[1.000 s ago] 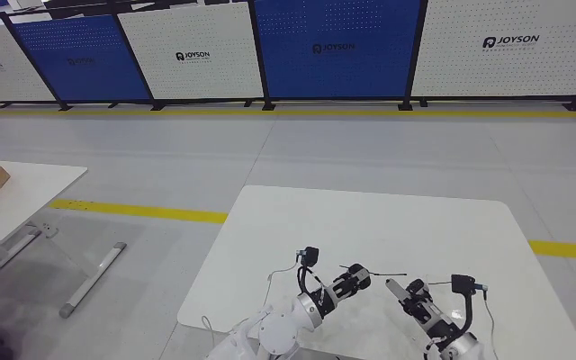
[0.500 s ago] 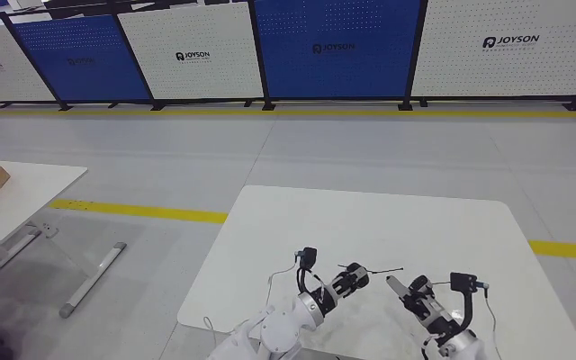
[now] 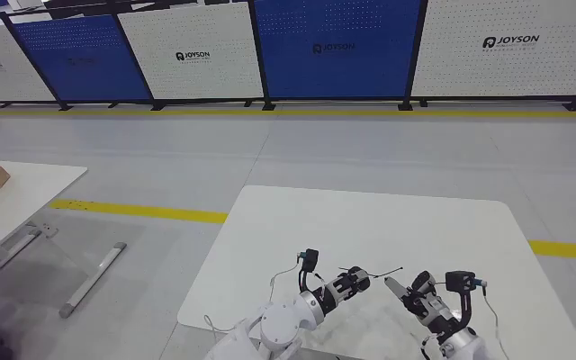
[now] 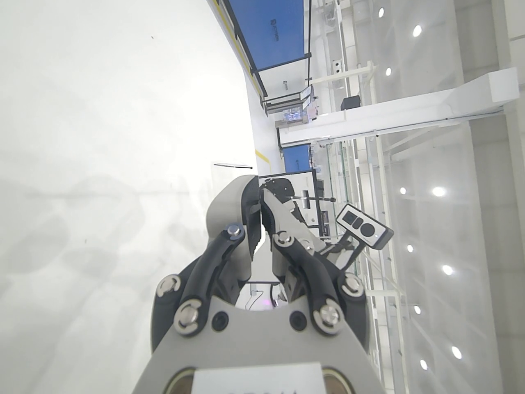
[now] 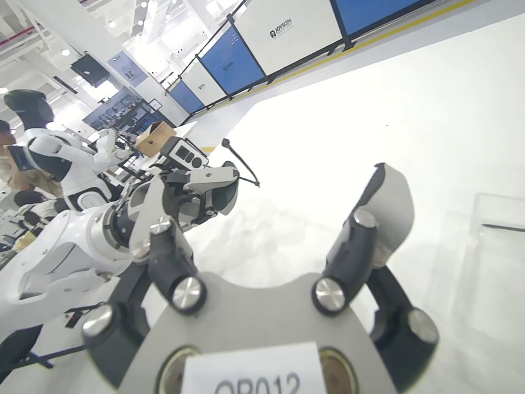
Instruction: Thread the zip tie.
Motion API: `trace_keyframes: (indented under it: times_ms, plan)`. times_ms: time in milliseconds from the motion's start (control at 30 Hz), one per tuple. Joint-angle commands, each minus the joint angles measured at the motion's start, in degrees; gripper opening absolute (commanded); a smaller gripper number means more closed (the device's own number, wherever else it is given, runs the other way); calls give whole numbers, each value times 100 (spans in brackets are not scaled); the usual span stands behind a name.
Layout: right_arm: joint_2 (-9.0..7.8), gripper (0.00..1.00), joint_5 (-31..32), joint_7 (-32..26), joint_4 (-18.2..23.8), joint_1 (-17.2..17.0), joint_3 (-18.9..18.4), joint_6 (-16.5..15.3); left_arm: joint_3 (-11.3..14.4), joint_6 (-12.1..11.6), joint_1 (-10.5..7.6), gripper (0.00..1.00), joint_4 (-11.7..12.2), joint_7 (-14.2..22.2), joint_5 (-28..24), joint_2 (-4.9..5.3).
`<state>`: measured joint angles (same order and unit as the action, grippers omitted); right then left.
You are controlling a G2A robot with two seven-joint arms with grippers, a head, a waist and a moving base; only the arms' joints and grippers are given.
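Left gripper (image 3: 358,279) is clamped shut on a black zip tie (image 5: 245,164) near the front edge of the white surface (image 3: 360,216). The tie bows out past the fingers toward the right arm. Right gripper (image 3: 394,287) stands wide with nothing in it, close beside the left one, facing the tie but apart from it. A clear tray (image 5: 492,215) with a second tie (image 5: 504,227) in it lies on the surface near the right gripper.

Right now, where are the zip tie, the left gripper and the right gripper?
zip tie (image 5: 245,164): right wrist view, middle of its strap.
left gripper (image 4: 259,186): left wrist view, between its shut fingertips.
right gripper (image 3: 393,285): top view, between its fingertips.
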<state>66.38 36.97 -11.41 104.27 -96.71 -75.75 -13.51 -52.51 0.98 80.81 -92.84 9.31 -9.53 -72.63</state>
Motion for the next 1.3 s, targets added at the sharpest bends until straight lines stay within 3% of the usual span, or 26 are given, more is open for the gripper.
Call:
trace_keyframes:
  times_ms: [0, 133, 533, 567, 633, 1267]
  plan:
    - [8, 100, 110, -24, -52, 70, 102, -57, 2, 57, -5, 0, -17, -36, -89, -10]
    - [0, 100, 203, -197, -195, 304, 128, -298, -1, 32, 9, 0, -48, -79, -193, -20]
    - [6, 100, 198, -266, -245, 378, 151, -230, 27, 49, 15, 0, -50, -111, -180, -27]
    - [6, 87, 184, -272, -265, 390, 146, -235, 33, 50, 11, 0, -49, -117, -179, -29]
    - [8, 2, 110, -284, -307, 415, 140, -246, 44, 49, 6, 0, -50, -133, -180, -33]
    - [0, 0, 295, -264, -329, 474, 185, -432, 61, 56, -59, 0, 20, -234, -343, -76]
